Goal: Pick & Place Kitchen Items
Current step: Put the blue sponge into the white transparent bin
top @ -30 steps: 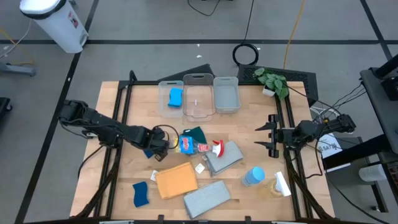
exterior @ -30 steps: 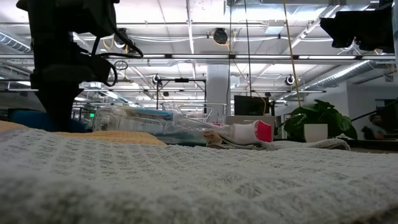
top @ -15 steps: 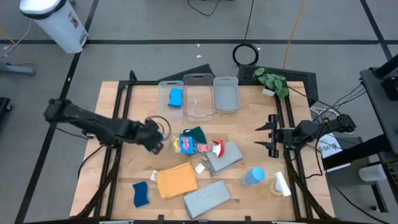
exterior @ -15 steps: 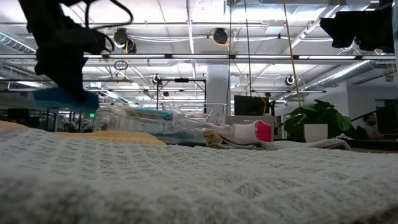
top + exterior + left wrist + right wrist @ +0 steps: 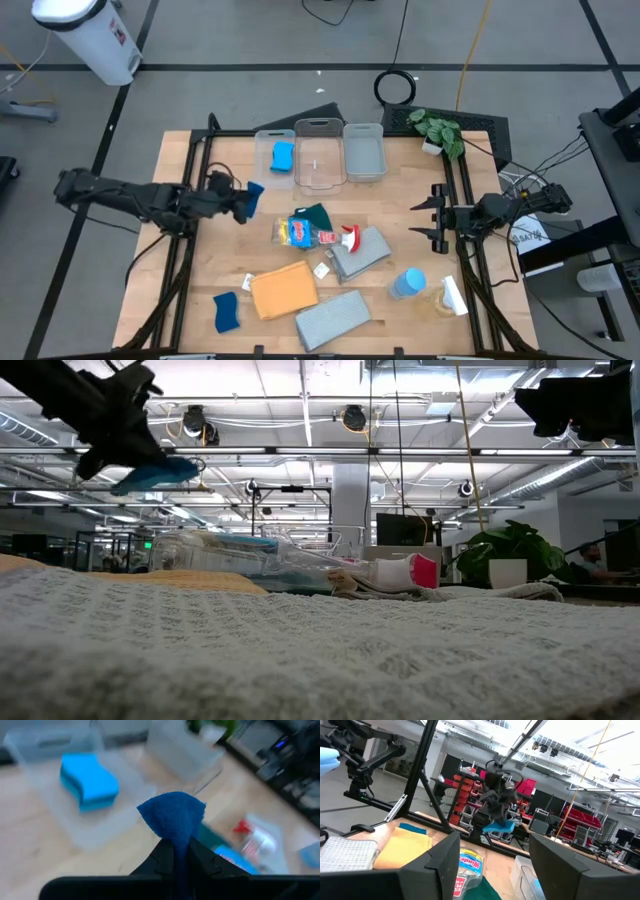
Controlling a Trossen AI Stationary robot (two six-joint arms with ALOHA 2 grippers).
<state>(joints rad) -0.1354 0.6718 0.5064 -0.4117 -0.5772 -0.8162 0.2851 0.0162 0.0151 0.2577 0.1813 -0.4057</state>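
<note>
The small blue sponge (image 5: 253, 192) hangs pinched in the left gripper (image 5: 243, 200), lifted clear of the table (image 5: 400, 220) and just short of the left-hand clear bin (image 5: 276, 165), which lies toward one o'clock from it and already holds a brighter blue sponge (image 5: 283, 155). The fingers are closed tight on the sponge's lower edge, so most of it sticks out past the tips. To finish this well, the arm should carry on toward one o'clock until the sponge is over the bin's open mouth, clear the near wall, and let go only when the whole sponge is inside the rim. The right gripper (image 5: 432, 220) waits at the table's three o'clock edge, fingers parted and empty. Compared with a second ago, the left arm has drawn back from the spray bottle (image 5: 310, 235) cluster at the centre and swung up toward the bins, raising the sponge with it.
</note>
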